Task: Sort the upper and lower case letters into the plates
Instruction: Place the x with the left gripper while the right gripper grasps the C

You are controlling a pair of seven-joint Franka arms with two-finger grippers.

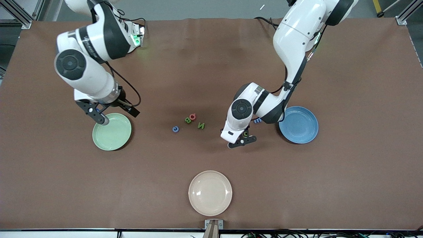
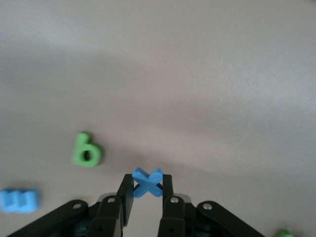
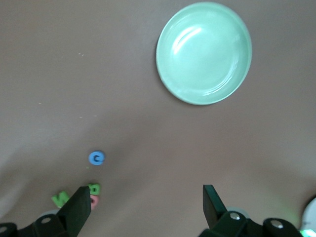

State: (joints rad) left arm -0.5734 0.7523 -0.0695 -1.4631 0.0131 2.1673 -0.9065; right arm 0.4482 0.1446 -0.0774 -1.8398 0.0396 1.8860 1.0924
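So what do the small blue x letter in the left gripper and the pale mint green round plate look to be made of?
Small blue x letter: matte and thick-cut with no shine, probably foam or soft plastic. Pale mint green round plate: glossy, with bright reflections on its rim, so likely glazed ceramic or hard melamine.

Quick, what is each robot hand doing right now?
Left end effector: closed on the blue x, near the blue plate.
Right end effector: open, holding nothing, near the mint green plate.

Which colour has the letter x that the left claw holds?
Blue. The letter x shows best in the left wrist view, pinched in the left claw.
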